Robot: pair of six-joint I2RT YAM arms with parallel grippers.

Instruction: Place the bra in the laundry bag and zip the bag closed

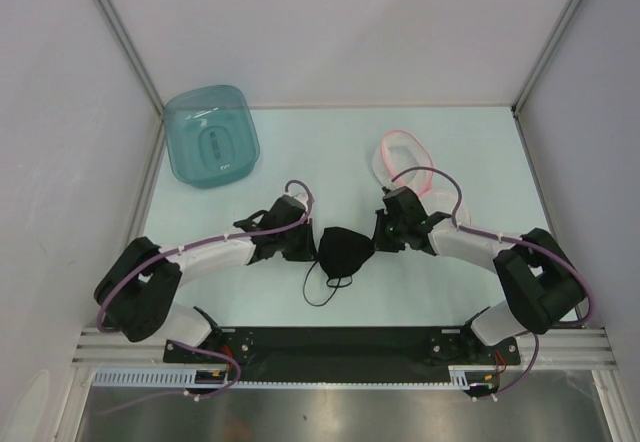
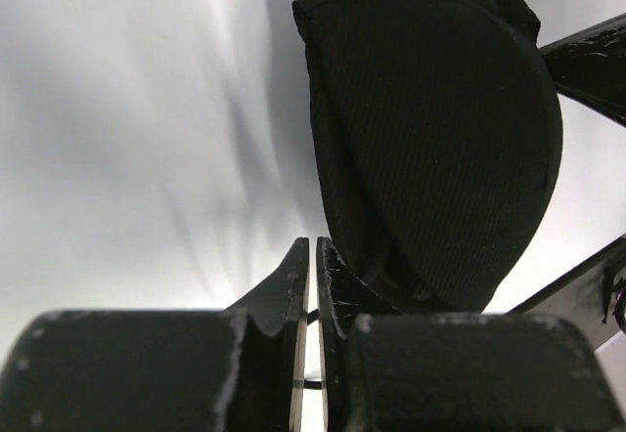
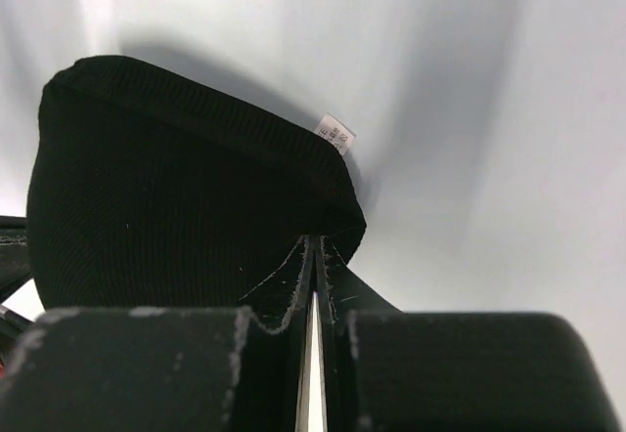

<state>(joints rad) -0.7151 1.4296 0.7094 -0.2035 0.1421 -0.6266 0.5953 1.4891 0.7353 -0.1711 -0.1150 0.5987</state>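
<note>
— Closest to the left wrist lens, the left gripper (image 2: 312, 248) was seen with its jaws drawn to a hairline slit, and an edge of the bra (image 2: 440, 139) was met right at the tips.

— Was fabric actually clamped there?

— It was judged so. The cup was held upright off the tips rather than slumped, though the pinch itself was hidden by a finger.

— And the other claw?

— The right gripper (image 3: 315, 248) was likewise pressed nearly shut, with the bra's opposite corner, just beside the white label (image 3: 335, 135), nipped between its tips.

— Why was it held from both sides?

— Soft fabric is stopped from crumpling that way. The cups were folded against each other, so a compact shape could be offered to a small opening. Thin straps (image 1: 325, 287) were left trailing on the near side of the bra, toward the arm bases.

— Where was the laundry bag?

— The laundry bag (image 1: 405, 157) was found beyond the bra on the right gripper's side, apart from it and crossed by a purple cable (image 1: 440, 177). Whether its pink zip was open could not be told.

— And progress?

— Nothing had been put inside; a carry away from the bases was judged necessary. A teal tub (image 1: 210, 134) was set beyond the bra on the opposite side, well apart.
</note>
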